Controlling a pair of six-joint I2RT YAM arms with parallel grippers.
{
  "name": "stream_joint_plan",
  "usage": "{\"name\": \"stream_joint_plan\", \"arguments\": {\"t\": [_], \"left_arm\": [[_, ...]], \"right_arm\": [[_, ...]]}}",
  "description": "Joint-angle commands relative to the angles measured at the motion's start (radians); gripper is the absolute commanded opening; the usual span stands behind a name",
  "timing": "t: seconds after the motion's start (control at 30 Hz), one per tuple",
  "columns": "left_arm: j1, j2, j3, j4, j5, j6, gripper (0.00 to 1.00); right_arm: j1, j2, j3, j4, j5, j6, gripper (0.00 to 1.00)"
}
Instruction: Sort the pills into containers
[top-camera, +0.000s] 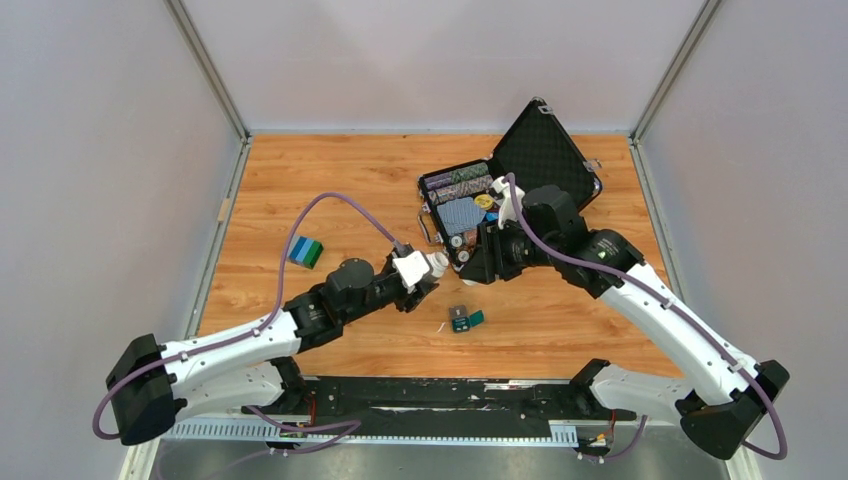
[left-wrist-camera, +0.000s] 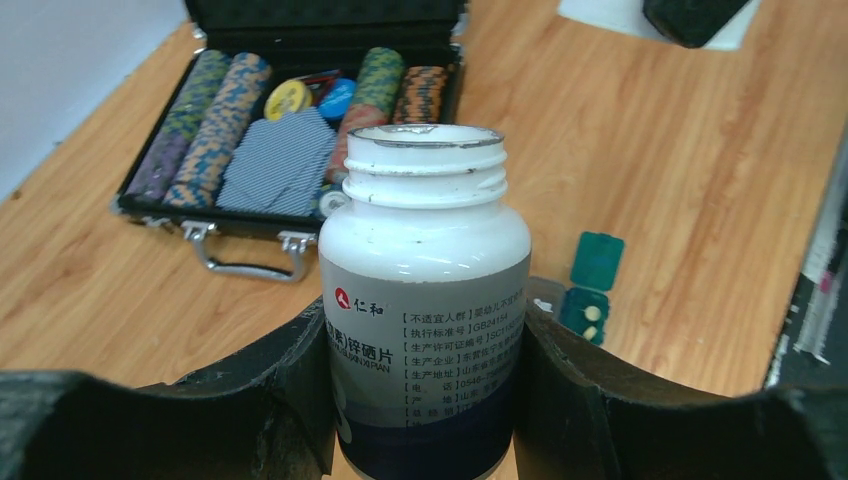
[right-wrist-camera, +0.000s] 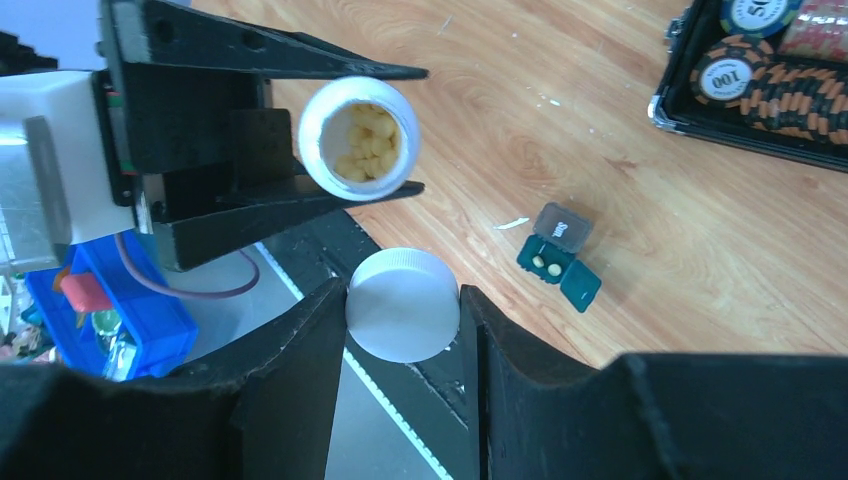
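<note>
Gripping the uncapped bottle (left-wrist-camera: 424, 240) is the left hand (left-wrist-camera: 425, 340); right hand (right-wrist-camera: 403, 293) pinches the cap (right-wrist-camera: 402, 320) (teal container (right-wrist-camera: 552, 262) open)

The bottle (left-wrist-camera: 424, 300) label reads 仁和 and 锌硒片; a poker chip (right-wrist-camera: 723, 75) shows 100.

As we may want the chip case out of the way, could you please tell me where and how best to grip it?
I'd take the metal handle on the chip case's front wall, from above at the bar's middle. It lies folded out with a gap behind the bar for one finger, while the walls look too far apart to span.
</note>
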Motion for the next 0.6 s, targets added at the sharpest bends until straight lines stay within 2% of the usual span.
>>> {"name": "stream_joint_plan", "arguments": {"t": [0.0,0.23,0.57], "left_arm": [[0.036,-0.011,0.054,0.032,0.274,0.025,0.00],[0.058,0.055,0.115,-0.020,0.445,0.063,0.00],[0.062,0.078,0.160,-0.061,0.496,0.091,0.00]], "right_arm": [[-0.004,-0.004,0.064,0.016,-0.091,0.010,0.41],[-0.004,0.028,0.085,0.034,-0.150,0.009,0.41],[-0.004,0.030,0.066,0.034,-0.145,0.019,0.41]]}}
